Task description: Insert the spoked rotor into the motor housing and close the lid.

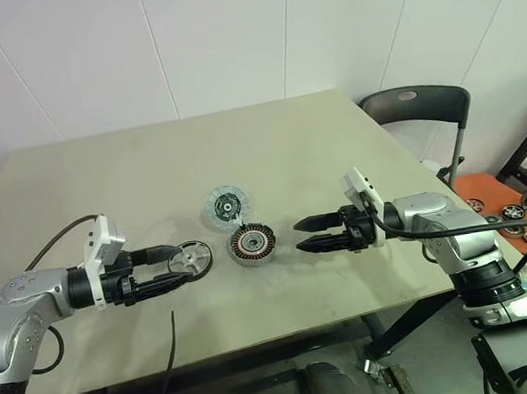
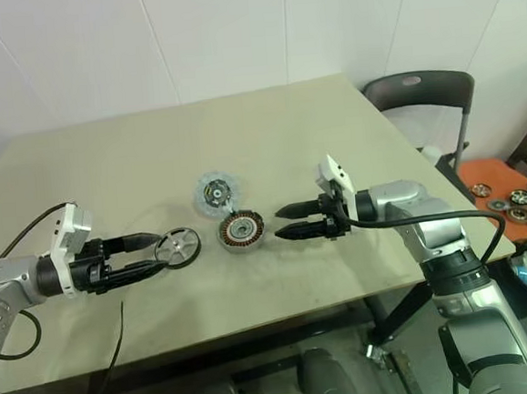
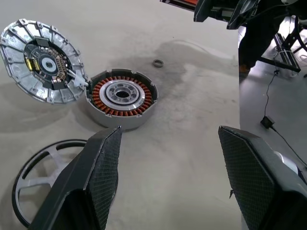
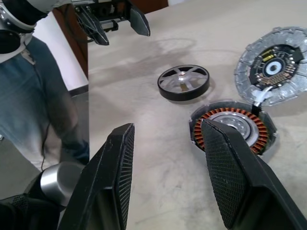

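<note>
The motor housing (image 1: 252, 244) sat on the bench (image 1: 333, 155) between the two pincers, its copper windings facing up; the lid (image 1: 227, 203) lay flat just beyond it, touching its far edge, inner face upward; the spoked rotor (image 1: 193, 258) lay flat on the bench just off the tips of the left pincer (image 1: 180, 266), between that pincer and the housing, apart from the housing; the left pincer hung low over the bench with its fingers spread and nothing between them; the right pincer (image 1: 300, 233) pointed at the housing from the opposite side, near it but not touching, its fingers likewise parted and empty; a small ring (image 3: 158, 63) lay on the bench beyond the housing, toward the right pincer.
</note>
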Robot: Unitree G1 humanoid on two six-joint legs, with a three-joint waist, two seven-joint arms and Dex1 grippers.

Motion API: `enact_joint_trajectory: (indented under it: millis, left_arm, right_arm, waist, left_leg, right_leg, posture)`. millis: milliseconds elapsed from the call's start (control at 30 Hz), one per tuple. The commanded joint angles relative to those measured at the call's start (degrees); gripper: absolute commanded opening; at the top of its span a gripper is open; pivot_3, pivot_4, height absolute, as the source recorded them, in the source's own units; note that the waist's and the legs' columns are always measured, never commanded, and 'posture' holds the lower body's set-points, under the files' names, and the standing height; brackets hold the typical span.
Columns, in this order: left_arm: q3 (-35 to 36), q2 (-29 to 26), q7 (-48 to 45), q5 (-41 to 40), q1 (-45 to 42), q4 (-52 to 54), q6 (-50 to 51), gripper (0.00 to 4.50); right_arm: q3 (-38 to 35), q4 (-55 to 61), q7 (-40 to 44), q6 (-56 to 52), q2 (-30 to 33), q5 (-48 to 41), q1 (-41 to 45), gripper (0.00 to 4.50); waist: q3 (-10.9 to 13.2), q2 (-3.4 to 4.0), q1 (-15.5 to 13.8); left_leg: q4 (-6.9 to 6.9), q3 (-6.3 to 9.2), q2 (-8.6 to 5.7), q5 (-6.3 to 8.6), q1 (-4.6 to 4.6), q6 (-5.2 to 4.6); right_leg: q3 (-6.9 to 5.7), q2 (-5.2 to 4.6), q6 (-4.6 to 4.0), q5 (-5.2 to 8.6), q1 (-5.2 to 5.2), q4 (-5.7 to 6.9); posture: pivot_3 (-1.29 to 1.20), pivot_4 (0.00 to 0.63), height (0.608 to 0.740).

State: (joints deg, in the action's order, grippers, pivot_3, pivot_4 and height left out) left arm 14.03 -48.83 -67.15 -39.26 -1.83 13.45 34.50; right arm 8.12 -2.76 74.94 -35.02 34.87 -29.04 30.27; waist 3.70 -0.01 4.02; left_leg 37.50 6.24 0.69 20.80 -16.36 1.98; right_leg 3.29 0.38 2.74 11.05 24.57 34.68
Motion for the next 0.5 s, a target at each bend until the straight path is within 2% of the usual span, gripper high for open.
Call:
enact_joint_trajectory:
  millis: [33, 500]
  left_arm:
    - [0.45, -0.88, -0.69, -1.03, -0.90, 1.08, 0.31, 3.44]
    - [-0.64, -1.17, -1.46, -0.70, -4.08, -1.12, 0.69, 3.44]
  right_arm:
    - [-1.90, 1.58, 0.20, -0.46, 0.15, -1.75, 1.32, 2.25]
    - [-2.25, 2.65, -2.72, -0.29, -0.93, -2.69, 0.69, 2.25]
  waist:
    - [0.00, 0.00, -0.01]
    - [0.00, 0.00, -0.02]
  left_leg:
    - [0.00, 0.00, 0.00, 0.00, 0.00, 0.00]
    - [0.12, 0.00, 0.00, 0.00, 0.01, 0.00]
  right_leg:
    - [0.00, 0.00, 0.00, 0.00, 0.00, 0.01]
    - [0.00, 0.01, 0.00, 0.01, 0.00, 0.18]
  posture:
    - [0.00, 0.000, 0.740]
    - [0.00, 0.000, 0.740]
